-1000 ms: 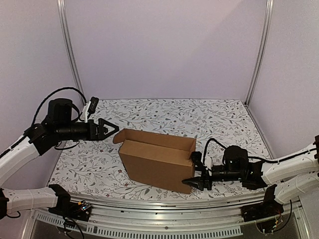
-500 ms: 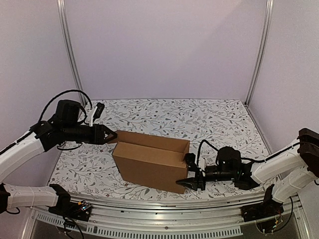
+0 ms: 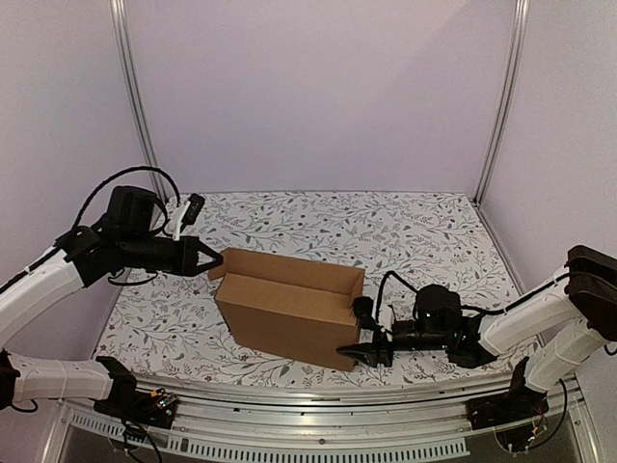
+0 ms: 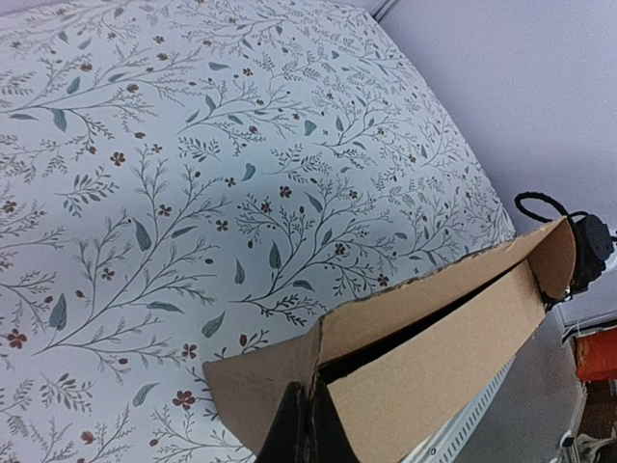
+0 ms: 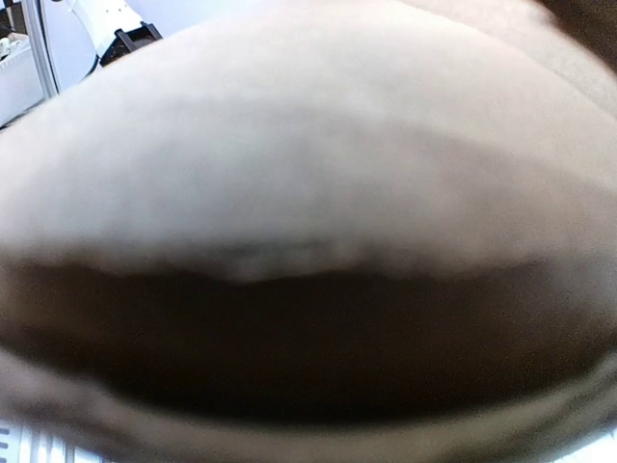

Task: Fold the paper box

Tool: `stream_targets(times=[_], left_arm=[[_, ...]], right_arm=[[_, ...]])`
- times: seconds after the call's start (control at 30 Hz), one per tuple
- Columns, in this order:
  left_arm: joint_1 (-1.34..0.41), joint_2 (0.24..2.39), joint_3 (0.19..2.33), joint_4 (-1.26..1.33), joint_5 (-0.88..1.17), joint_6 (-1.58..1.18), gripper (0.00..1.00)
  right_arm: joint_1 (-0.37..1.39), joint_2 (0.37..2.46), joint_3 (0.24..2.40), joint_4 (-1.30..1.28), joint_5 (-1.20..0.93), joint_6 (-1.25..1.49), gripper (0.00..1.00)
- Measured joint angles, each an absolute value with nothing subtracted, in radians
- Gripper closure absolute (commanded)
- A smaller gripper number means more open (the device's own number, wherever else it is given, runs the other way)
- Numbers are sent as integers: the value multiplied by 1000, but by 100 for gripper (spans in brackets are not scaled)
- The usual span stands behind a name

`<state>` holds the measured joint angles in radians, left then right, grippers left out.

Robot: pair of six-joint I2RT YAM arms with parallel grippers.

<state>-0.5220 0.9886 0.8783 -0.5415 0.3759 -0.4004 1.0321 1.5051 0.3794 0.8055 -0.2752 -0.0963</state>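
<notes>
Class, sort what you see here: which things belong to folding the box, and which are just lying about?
For the job: paper box; left gripper, jaws shut at its left flap; right gripper at its right end.
Just there: floral table cover; metal frame posts.

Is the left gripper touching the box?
Touching. In the left wrist view the shut left gripper pinches a corner flap of the box.

The paper box (image 3: 289, 309) sits on the table (image 3: 415, 231) between the left hand (image 3: 212, 260) and the right hand (image 3: 359, 331).
</notes>
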Motion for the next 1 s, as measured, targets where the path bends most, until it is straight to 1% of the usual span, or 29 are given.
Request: stream_targets(times=[0.37, 0.47, 0.53, 0.63, 0.73, 0.8, 0.83, 1.0], left_arm=[[-581, 979, 889, -560, 294, -462, 100], [-610, 962, 880, -559, 262, -493, 100], [-627, 947, 872, -558, 237, -511, 100], [-648, 931, 865, -558, 204, -534, 100], [-673, 913, 847, -544, 164, -556, 100], [-687, 901, 834, -531, 140, -568, 100], [-692, 897, 831, -528, 132, -571, 100], [-718, 876, 811, -517, 84, -587, 100]], right_arm=[[1059, 1525, 376, 823, -193, -134, 68], [1068, 1534, 371, 833, -170, -139, 66], [1073, 1542, 371, 841, -160, -144, 61], [1078, 1552, 371, 857, -149, -147, 57], [1080, 1559, 371, 870, -144, -147, 45], [1082, 1560, 371, 870, -140, -147, 33], [1083, 1559, 371, 870, -136, -146, 28], [1077, 1542, 371, 840, -37, -103, 16]])
